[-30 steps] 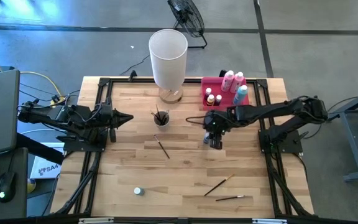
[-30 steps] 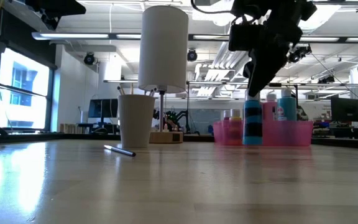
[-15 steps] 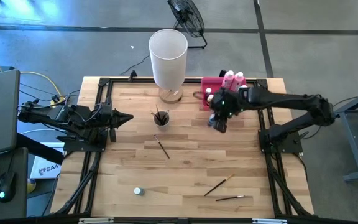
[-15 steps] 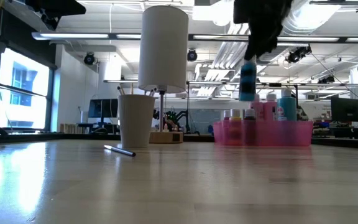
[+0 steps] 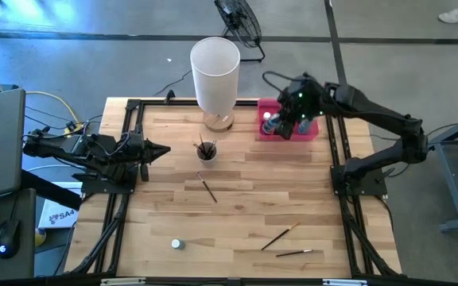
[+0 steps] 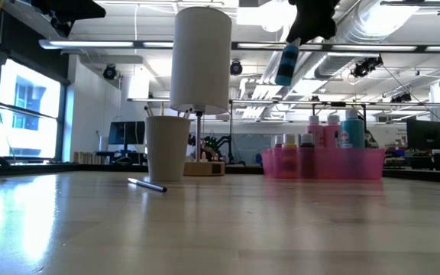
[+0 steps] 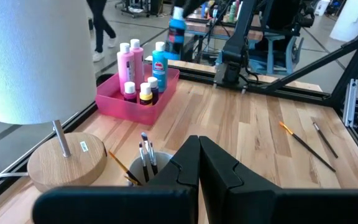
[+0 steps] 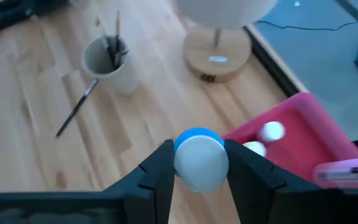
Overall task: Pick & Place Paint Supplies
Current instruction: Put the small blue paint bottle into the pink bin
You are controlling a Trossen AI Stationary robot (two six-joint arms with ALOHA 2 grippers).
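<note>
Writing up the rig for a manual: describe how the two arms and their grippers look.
Both arms are dark, jointed and slim, mounted on black frames at the table's sides. The left gripper has two black, blocky fingers tapering to a wedge. The right gripper has matching dark angular fingers. A thin dark cable loops beside the right arm.

A teal plastic paint bottle (image 6: 286,63) with a white cap hangs tilted in the right tool (image 5: 286,127), clamped between its fingers. Right beneath the tool stand taller pink bottles (image 7: 127,63), another teal bottle (image 7: 159,65) and tiny capped bottles (image 7: 145,94). Thin dark-handled paintbrushes (image 5: 286,242) lie on the desk (image 5: 237,206), well apart from the tool.
</note>
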